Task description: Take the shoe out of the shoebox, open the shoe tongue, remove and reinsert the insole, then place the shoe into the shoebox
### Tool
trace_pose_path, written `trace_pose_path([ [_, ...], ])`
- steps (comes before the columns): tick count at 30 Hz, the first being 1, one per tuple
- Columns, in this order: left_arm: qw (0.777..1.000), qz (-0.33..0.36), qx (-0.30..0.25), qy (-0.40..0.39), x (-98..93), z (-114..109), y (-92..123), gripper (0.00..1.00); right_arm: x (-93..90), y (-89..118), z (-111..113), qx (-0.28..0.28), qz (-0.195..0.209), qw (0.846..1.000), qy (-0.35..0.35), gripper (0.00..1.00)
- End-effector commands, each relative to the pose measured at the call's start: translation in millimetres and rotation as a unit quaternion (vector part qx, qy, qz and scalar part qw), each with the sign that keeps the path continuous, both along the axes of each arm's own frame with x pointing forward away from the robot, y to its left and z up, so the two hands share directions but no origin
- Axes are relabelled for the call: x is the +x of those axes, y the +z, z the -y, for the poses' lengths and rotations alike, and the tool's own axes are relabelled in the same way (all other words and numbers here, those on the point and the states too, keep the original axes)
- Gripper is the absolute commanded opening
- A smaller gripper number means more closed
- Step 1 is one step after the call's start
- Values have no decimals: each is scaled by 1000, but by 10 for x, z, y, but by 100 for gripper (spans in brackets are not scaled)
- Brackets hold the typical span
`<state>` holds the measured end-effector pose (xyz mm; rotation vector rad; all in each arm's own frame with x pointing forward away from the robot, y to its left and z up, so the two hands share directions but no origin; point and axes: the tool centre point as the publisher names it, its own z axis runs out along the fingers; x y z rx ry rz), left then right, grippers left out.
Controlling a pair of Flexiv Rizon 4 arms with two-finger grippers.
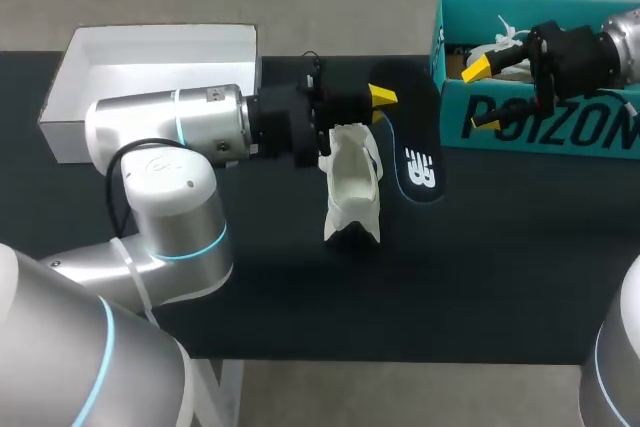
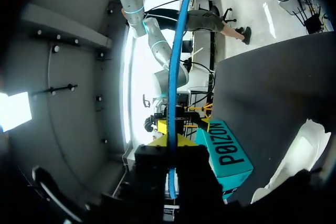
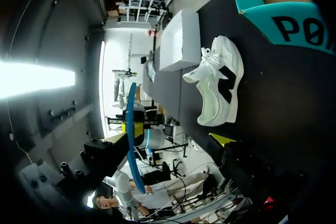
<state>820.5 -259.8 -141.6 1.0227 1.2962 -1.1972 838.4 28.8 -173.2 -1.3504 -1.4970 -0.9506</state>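
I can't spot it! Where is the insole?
In the head view, the insole is held up in the left gripper, just right of the white shoe and near the teal shoebox.

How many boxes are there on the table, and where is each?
2. An open white box stands at the far left corner. A teal shoebox stands at the far right, with the right end effector at its front wall. None seems hidden.

The shoe [image 1: 352, 187] lies mid-tabletop [image 1: 300, 297], the insole [image 1: 415, 162] held up just right of it. The shoebox [image 1: 540, 127] sits at the far right corner, the other box [image 1: 150, 52] at the far left.
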Motion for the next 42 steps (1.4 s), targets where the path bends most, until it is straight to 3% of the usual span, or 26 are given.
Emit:
trace_pose_path([
  [1, 1000, -4, -2, 7, -38, 16, 16, 0, -10, 2, -3, -1, 0, 1000, -1, 100],
  [5, 1000, -7, -3, 10, -57, 7, 54, 0, -28, -28, 71, -14, 11, 1000, 6, 100],
  [13, 1000, -23, 6, 6, -90, -82, 120, 0, 24, 16, 592, -67, 50, 996, -9, 100],
  [20, 999, -29, 17, 10, -109, -151, 81, 0, 9, 152, 1050, -137, 47, 983, -113, 100],
  [31, 999, -37, 14, 15, -89, -127, 31, 0, -164, 299, 1228, -134, 54, 978, -148, 100],
  [42, 999, -35, 26, 19, -85, -119, 37, 0, -173, 303, 1245, -135, 53, 977, -154, 100],
])
